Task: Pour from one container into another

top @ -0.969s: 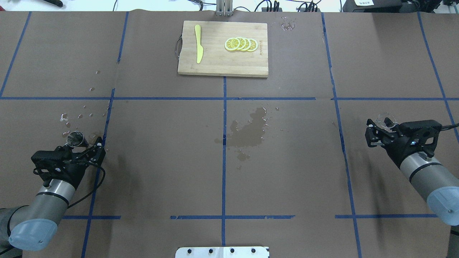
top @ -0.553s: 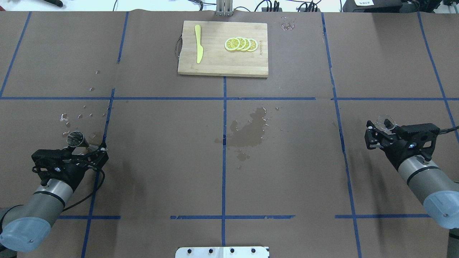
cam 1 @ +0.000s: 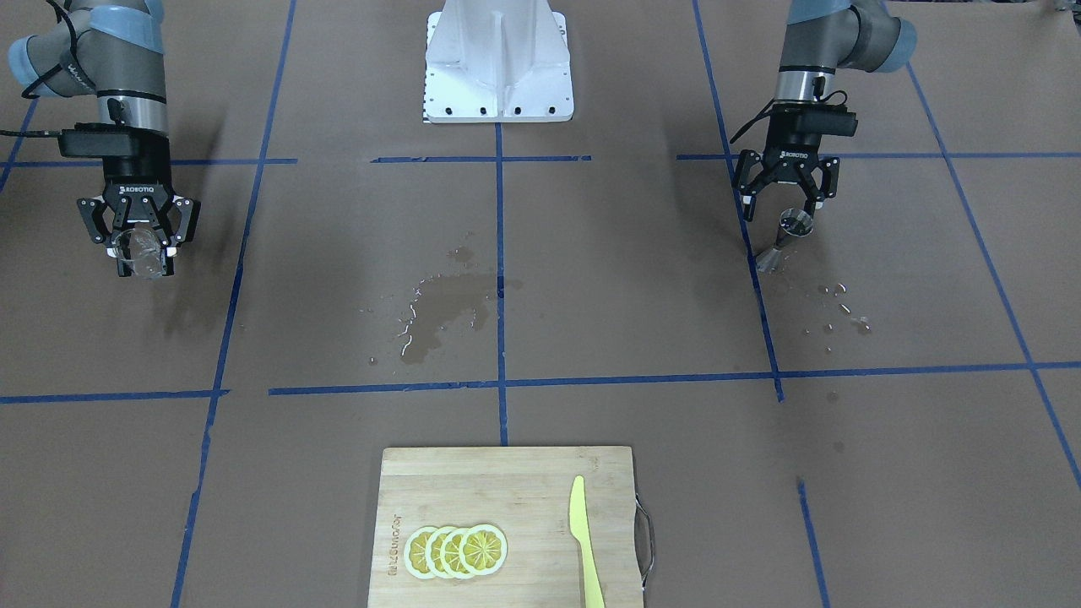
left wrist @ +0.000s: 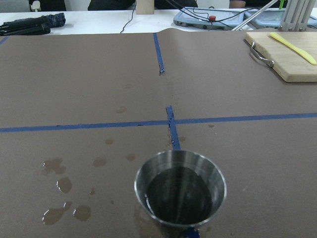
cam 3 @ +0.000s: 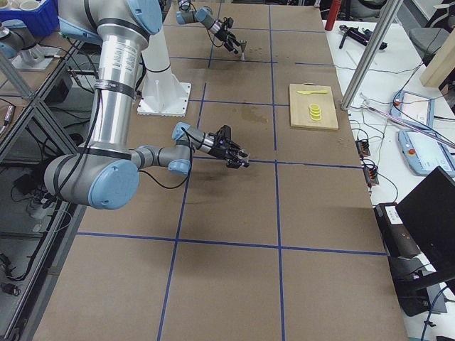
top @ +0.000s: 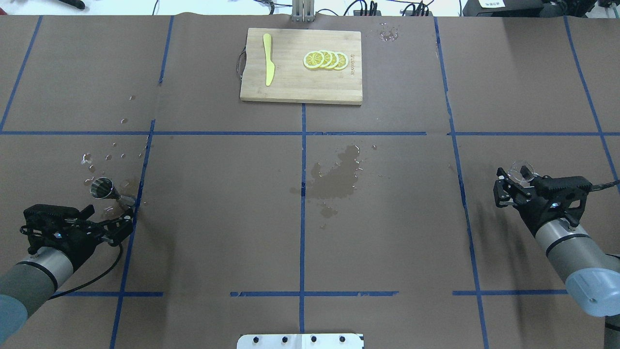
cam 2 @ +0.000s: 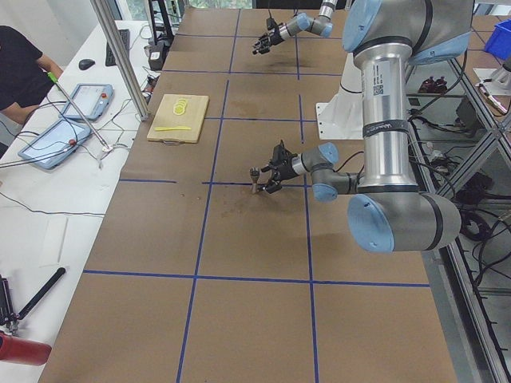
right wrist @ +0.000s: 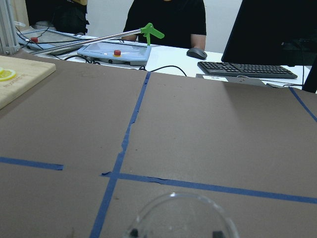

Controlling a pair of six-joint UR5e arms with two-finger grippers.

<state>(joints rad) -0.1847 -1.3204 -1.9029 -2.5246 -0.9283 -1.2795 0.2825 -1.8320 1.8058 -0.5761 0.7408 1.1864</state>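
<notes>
Two vessels are well apart at opposite ends of the desk (top: 387, 218), which is covered in matte brown paper crossed by blue tape lines. The steel jigger (cam 1: 785, 241), hourglass-shaped with a brushed silvery wall, stands upright on the robot's left side beside scattered droplets (cam 1: 844, 308). The left wrist view shows dark liquid in its upper cone, and that view's bottom edge cuts off the lower cone. The left hand (cam 1: 787, 201) hangs just short of the jigger, fingers spread wide and apart from it. The right hand (cam 1: 141, 245) is closed on the clear glass cup (cam 1: 139, 257), a short cylinder. Its transparency makes any contents hard to make out, and the right wrist view shows only a faint rim. Its base does not touch the desk. A wet patch (top: 339, 177) darkens the paper at centre. At the far edge lies a wooden cutting board (top: 300, 87) with lemon slices (top: 325, 59) and a yellow knife (top: 268, 58).
</notes>
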